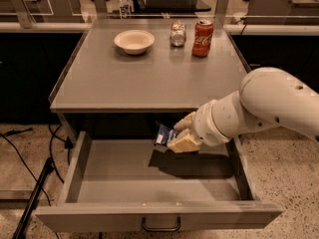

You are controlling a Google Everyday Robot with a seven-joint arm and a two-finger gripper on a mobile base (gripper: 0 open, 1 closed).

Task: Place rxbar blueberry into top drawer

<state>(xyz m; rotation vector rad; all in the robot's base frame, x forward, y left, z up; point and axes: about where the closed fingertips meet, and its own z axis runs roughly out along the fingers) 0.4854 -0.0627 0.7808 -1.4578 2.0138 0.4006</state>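
Beige-padded gripper is clamped on the rxbar blueberry, one finger above it and one below. It sits just under the front edge of the table, over the back part of the open top drawer.

- Bar: dark blue wrapper, white patch of print facing camera, text not readable. It's tilted, sticking out to the left of the fingers, in the air above the drawer floor and not touching it. Shadow falls on the floor right under it.
- White arm comes in from the right, crossing above the drawer's right wall.
- Drawer: pulled fully out, grey inside. Open floor to the left of and in front of the bar; side walls are low. Flat front panel is nearest the camera, with one dark bar handle at its centre.
- Tabletop: front half bare. Back row has a white bowl, a small silver can and a red soda can. The red can has white script, looks like Coca-Cola. Silver can's label can't be read. The cans are near each other, bowl further left, all well apart from the gripper.
- Floor left of the table: black cables and a dark stand leg.

Counts: 1 bar, 2 cans, 1 bowl, 1 drawer, 1 handle.
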